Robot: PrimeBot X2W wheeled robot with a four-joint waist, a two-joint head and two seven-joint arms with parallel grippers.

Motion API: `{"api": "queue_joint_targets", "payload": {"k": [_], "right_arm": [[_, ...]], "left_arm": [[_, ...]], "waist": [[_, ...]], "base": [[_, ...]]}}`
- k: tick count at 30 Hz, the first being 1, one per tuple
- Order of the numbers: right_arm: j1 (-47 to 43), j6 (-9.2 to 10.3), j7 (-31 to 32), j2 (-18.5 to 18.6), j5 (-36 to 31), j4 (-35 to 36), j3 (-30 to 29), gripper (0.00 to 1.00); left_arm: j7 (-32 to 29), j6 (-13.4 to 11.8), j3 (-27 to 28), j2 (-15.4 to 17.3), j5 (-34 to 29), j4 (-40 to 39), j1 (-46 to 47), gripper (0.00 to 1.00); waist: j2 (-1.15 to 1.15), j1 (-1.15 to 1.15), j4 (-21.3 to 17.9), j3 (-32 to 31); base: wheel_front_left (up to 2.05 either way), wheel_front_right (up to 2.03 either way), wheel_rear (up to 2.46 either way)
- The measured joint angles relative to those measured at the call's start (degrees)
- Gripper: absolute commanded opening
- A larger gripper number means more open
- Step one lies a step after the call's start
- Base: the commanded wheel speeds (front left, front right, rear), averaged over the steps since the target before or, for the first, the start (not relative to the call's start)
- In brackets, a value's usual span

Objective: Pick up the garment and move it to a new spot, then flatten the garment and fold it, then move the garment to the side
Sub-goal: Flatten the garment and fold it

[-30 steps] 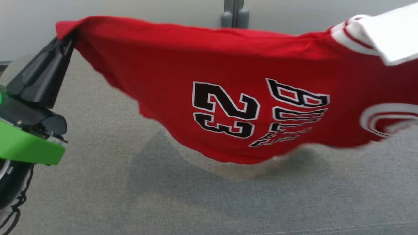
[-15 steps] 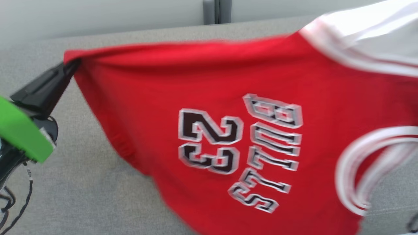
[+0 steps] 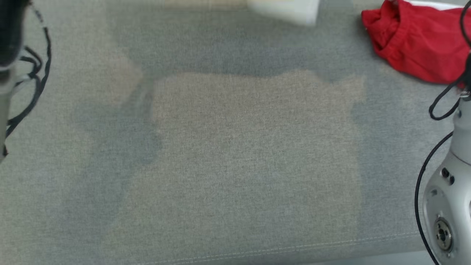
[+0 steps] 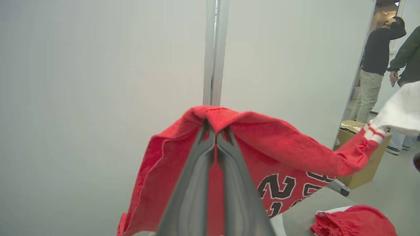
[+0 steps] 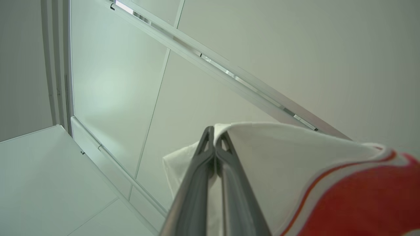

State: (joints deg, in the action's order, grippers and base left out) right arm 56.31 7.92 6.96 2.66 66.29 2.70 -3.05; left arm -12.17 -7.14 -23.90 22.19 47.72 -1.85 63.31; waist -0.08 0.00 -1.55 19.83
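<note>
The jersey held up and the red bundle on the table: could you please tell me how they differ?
The jersey hangs stretched in the air, held by the left gripper and right gripper; the red bundle lies crumpled on the table. The jersey shows black numerals; the bundle shows none. Both are red.

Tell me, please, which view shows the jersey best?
Left wrist view: the jersey hangs from the left gripper, red body and number partly visible. Right wrist view: its white sleeve and red edge. Head view: perhaps a pale blur at top.

Red jersey [image 4: 288, 144], white sleeve with striped cuff, black numerals, aloft, stretched sideways
</note>
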Motion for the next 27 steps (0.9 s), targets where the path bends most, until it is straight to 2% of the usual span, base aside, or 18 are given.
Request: {"api": "queue_joint_targets", "payload": {"k": [5, 8, 10, 13, 16, 19, 27], "right_arm": [[-1.57, -0.01, 1.01, 0.87, 1.53, 1.01, 3.14, 0.00], [-10.16, -0.01, 2.97, 1.01, 4.68, 1.97, 4.69, 0.00], [-18.52, -0.33, 3.27, 0.79, 5.81, 0.26, 6.21, 0.00], [-31.38, -3.01, 3.43, 0.70, 7.70, -4.65, 8.03, 0.00], [-38.57, -5.86, 3.26, 0.63, 8.34, -6.94, 9.64, 0.00], [-39.99, -7.91, 2.66, 0.65, 8.40, -7.75, 10.23, 0.00], [-48.30, -11.77, 4.55, 0.55, 9.95, -8.11, 12.30, 0.00]], "left_arm": [[5.57, 0.41, -2.67, -1.41, -2.40, -2.44, -2.49, 0.00], [8.24, 0.74, -4.00, -0.54, -4.00, -1.97, -10.06, 0.00], [10.79, 0.57, -4.49, 0.13, -4.09, 1.79, -17.86, 0.00], [15.29, 0.51, -5.05, 0.52, -4.17, 9.64, -30.12, 0.00], [18.22, 0.51, -5.79, 0.76, -4.47, 14.01, -37.27, 0.00], [20.70, 0.56, -6.34, 0.49, -4.54, 16.37, -39.05, 0.00], [24.83, 1.18, -5.02, -0.54, -2.11, 19.74, -43.13, 0.00]], "waist": [[0.00, 0.00, 0.23, 3.86], [0.00, 0.00, 0.30, 6.18], [0.00, 0.00, 0.37, 7.63], [0.00, 0.01, 0.52, 8.95], [0.00, 0.00, 0.62, 8.49], [0.00, 0.00, 0.70, 7.14], [0.00, 0.00, 0.94, 1.47]], "base": [[0.00, 0.00, 0.00], [0.00, 0.00, 0.00], [0.00, 0.00, 0.00], [0.00, 0.00, 0.00], [0.00, 0.00, 0.00], [0.00, 0.00, 0.00], [0.00, 0.00, 0.00]]}}
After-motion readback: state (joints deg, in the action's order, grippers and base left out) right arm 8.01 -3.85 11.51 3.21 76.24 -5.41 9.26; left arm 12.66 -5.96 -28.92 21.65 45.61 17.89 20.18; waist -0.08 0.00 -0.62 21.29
